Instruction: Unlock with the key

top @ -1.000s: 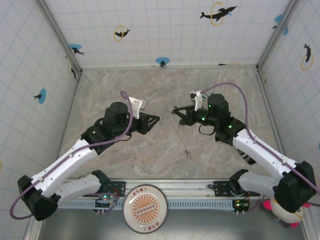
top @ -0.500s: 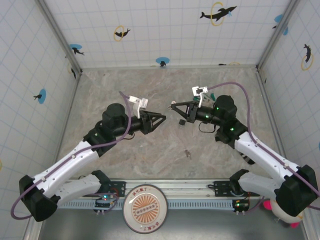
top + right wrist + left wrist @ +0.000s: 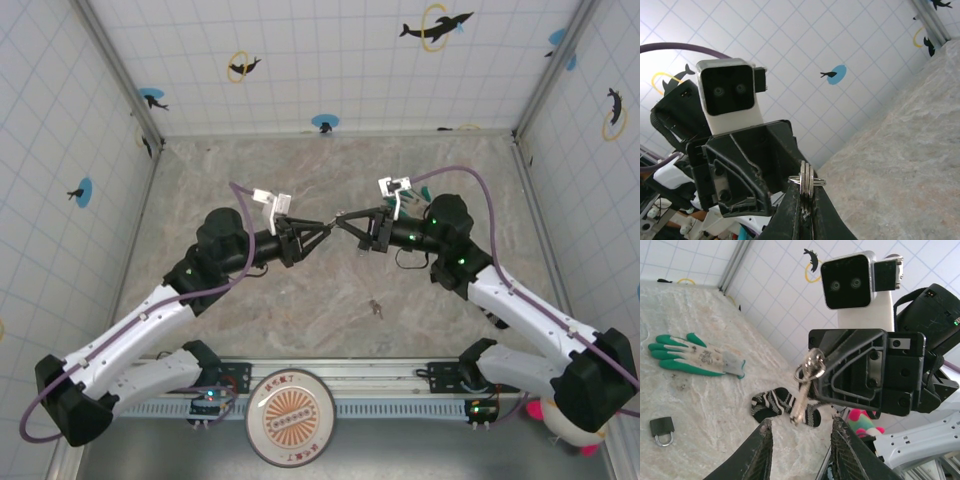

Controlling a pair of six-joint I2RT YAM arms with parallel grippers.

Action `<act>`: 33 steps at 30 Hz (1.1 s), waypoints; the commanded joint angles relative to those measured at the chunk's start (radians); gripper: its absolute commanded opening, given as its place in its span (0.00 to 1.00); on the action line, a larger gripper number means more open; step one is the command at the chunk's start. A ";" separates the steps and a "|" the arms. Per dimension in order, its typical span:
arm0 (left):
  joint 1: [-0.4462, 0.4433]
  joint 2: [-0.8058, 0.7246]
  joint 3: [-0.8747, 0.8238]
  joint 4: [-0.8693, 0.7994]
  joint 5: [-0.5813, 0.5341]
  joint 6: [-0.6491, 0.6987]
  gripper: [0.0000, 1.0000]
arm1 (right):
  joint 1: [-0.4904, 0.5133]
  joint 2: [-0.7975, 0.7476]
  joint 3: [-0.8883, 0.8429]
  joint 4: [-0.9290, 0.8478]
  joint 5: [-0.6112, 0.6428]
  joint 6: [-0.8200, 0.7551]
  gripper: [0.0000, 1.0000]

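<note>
Three small items lie on a marbled grey-beige table [image 3: 250, 170]. In the left wrist view, a green-and-white glove [image 3: 695, 357] lies flat well out ahead of the left gripper [image 3: 802, 450], toward the left side of the view. A dark padlock [image 3: 662, 431] with a silvery shackle rests nearer the gripper on that same side, apart from the glove. A black-and-white striped sock [image 3: 780, 407] lies crumpled on the tabletop straight ahead of the fingers.

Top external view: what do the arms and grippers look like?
Both match: left arm and right arm have white lower links, black upper joints and a looping purple cable. The left gripper and right gripper are black, with open-framed tapering fingers, each topped by a white camera block. Small green lights glow on the right arm.
</note>
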 commanded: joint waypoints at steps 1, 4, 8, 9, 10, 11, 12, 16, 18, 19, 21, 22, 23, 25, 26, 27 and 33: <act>0.002 0.003 0.012 0.031 0.023 0.005 0.34 | 0.013 -0.028 -0.010 0.051 -0.023 0.002 0.00; 0.003 0.002 0.016 0.031 0.028 0.006 0.29 | 0.016 -0.031 -0.010 0.049 -0.024 0.002 0.00; 0.004 -0.002 0.011 0.032 0.028 0.003 0.19 | 0.020 -0.029 -0.012 0.046 -0.032 -0.001 0.00; 0.004 -0.004 0.011 0.033 0.030 0.002 0.16 | 0.021 -0.027 -0.012 0.046 -0.033 -0.002 0.00; 0.004 -0.006 0.011 0.034 0.031 0.002 0.14 | 0.022 -0.027 -0.012 0.046 -0.035 -0.003 0.00; 0.004 -0.010 0.011 0.037 0.031 0.001 0.12 | 0.022 -0.025 -0.013 0.044 -0.037 -0.003 0.00; 0.004 -0.010 0.011 0.037 0.032 0.001 0.10 | 0.022 -0.026 -0.010 0.044 -0.039 -0.003 0.00; 0.004 -0.014 0.012 0.037 0.033 0.003 0.00 | 0.021 -0.023 -0.010 0.023 -0.041 -0.016 0.00; 0.004 -0.016 0.010 0.032 0.032 0.005 0.00 | 0.018 -0.025 -0.014 0.017 -0.038 -0.019 0.00; 0.004 -0.014 0.011 0.027 0.028 0.005 0.00 | 0.014 -0.026 -0.014 0.012 -0.031 -0.019 0.00; 0.004 -0.014 0.011 0.022 0.029 0.005 0.00 | 0.010 -0.028 -0.013 0.013 -0.026 -0.018 0.06; 0.004 -0.014 0.010 0.023 0.030 0.005 0.00 | 0.010 -0.029 -0.012 0.015 -0.022 -0.016 0.11; 0.004 -0.009 0.009 0.025 0.033 0.003 0.00 | 0.012 -0.030 -0.010 0.021 -0.020 -0.015 0.15; 0.004 -0.002 0.014 0.025 0.042 0.002 0.00 | 0.017 -0.031 -0.010 0.037 -0.020 -0.012 0.22; 0.004 0.003 0.017 0.022 0.044 0.002 0.00 | 0.017 -0.033 -0.009 0.040 -0.014 -0.013 0.24; 0.004 0.007 0.016 0.021 0.047 0.001 0.00 | 0.017 -0.034 -0.009 0.041 -0.010 -0.012 0.25; 0.004 0.021 0.011 0.025 0.065 -0.002 0.00 | 0.016 -0.033 -0.005 0.050 0.005 -0.013 0.24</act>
